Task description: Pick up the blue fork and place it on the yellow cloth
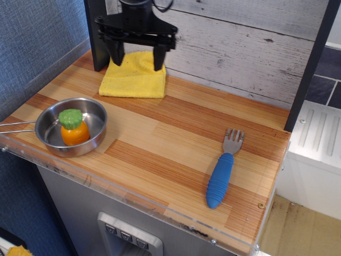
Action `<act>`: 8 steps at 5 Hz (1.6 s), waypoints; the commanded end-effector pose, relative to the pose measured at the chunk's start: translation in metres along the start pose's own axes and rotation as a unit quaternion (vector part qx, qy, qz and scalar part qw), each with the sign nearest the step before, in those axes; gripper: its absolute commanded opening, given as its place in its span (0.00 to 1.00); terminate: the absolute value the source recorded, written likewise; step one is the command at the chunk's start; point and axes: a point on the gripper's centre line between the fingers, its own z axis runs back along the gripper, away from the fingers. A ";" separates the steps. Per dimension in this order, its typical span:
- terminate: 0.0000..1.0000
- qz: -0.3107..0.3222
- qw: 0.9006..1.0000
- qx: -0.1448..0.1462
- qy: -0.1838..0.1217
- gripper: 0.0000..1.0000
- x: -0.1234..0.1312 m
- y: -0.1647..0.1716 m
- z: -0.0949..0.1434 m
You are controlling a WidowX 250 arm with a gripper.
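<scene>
The blue fork (222,173) lies flat on the wooden counter at the right front, ribbed blue handle toward the front edge, grey tines pointing to the back. The yellow cloth (133,76) lies folded at the back left against the plank wall. My gripper (137,60) is black and hangs above the cloth with its two fingers spread wide apart. It is open and empty. It is far from the fork, to the fork's left and behind it.
A steel pan (96,130) with a long handle sits at the left front and holds an orange toy with a green top (73,128). A black post (98,48) stands left of the cloth. The counter edge drops off at the right and front.
</scene>
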 end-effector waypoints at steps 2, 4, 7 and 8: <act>0.00 -0.070 0.997 -0.040 -0.017 1.00 -0.041 -0.068 0.012; 0.00 -0.113 0.992 -0.055 -0.015 1.00 -0.066 -0.099 -0.002; 0.00 -0.138 0.987 -0.078 -0.001 1.00 -0.095 -0.130 -0.022; 0.00 -0.147 0.986 -0.083 0.004 1.00 -0.097 -0.137 -0.025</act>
